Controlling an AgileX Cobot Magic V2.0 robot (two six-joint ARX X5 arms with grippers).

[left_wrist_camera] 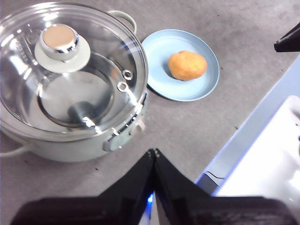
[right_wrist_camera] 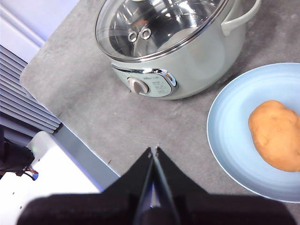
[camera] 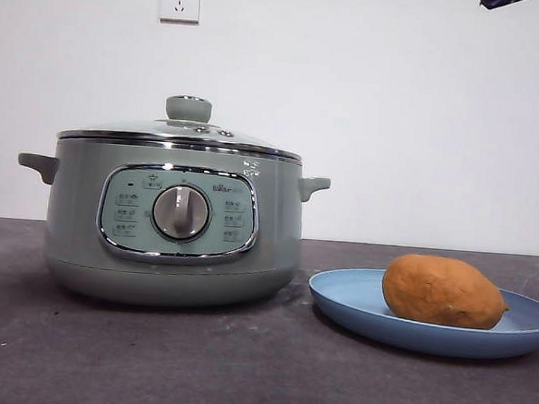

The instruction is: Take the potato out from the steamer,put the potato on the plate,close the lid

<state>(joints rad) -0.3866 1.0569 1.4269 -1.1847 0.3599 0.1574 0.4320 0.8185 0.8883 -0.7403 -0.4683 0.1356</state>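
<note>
We can read very little here. On the steamer (camera: 175, 223), left of center in the front view, the control panel (camera: 178, 212) carries small dark markings in two columns on either side of the silver dial (camera: 181, 212), but they are too small and blurred for us to make out. In the panel's upper right corner sits a short dark brand mark (camera: 226, 189), also illegible to us, and a few white symbols (camera: 251, 168) lie just under the rim. In the right wrist view the same panel (right_wrist_camera: 151, 84) shows only faint specks of print. We find no readable numbers or words elsewhere.
</note>
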